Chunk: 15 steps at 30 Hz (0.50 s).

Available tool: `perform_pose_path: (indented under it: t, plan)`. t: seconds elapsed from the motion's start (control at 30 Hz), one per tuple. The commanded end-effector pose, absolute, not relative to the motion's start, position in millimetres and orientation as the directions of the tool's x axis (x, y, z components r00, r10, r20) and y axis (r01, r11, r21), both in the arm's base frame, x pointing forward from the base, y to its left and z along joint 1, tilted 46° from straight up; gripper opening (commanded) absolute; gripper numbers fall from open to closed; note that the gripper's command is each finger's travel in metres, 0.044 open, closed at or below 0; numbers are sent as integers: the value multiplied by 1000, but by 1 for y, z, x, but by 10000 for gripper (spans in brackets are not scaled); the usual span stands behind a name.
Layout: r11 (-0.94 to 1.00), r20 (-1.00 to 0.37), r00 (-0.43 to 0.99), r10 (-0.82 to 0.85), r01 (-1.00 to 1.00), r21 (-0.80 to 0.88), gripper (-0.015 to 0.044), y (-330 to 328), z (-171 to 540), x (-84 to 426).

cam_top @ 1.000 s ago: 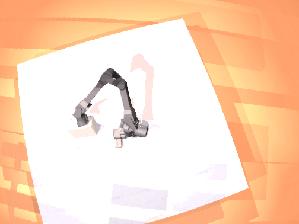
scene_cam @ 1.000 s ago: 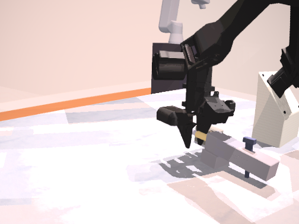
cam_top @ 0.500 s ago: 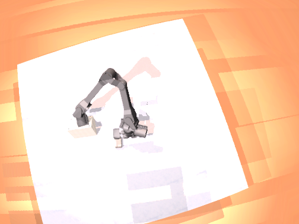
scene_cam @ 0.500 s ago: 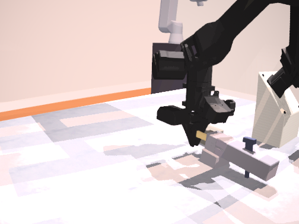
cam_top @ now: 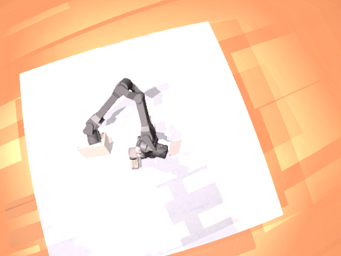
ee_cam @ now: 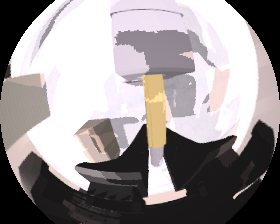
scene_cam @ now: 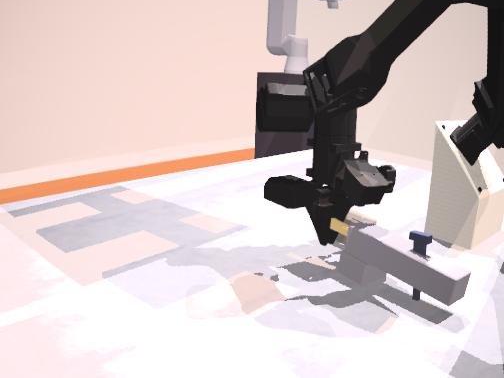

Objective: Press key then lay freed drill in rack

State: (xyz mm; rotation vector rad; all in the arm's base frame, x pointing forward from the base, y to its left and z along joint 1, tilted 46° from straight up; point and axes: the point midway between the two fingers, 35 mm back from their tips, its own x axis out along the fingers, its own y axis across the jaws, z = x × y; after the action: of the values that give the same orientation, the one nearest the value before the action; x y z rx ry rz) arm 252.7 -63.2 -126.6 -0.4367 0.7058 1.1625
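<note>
The yellow drill [scene_cam: 339, 226] [ee_cam: 155, 110] has a grey tip and sticks out from the end of the grey housing [scene_cam: 400, 259] [ee_cam: 152, 50] [cam_top: 132, 153]. My gripper [ee_cam: 157, 137] is shut on the drill, near its grey-tipped end, with a finger on each side. The dark blue T-shaped key [scene_cam: 420, 239] stands upright through the housing. Its head is above the top face and its pin shows below. The tan rack [cam_top: 134, 164] [scene_cam: 365, 218] [ee_cam: 97, 139] lies beside the drill, partly hidden behind the housing in the exterior view.
A cream base box [cam_top: 95, 151] [scene_cam: 447, 199] carries the arm's foot, beyond the housing's far end. A grey arm-shaped fixture [scene_cam: 282, 14] stands on a dark cabinet [scene_cam: 280, 146] in the background. Patchy shadows cross the white table top [cam_top: 101, 202].
</note>
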Motion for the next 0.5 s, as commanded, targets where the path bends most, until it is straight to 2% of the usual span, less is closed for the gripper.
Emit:
perform_pose_path:
  t: [0.0,0.47]
  plan:
    - [350,-704,223,674,-936,39,0,-67,-130,252]
    - [350,-705,223,673,-936,38,0,-83,-142,247]
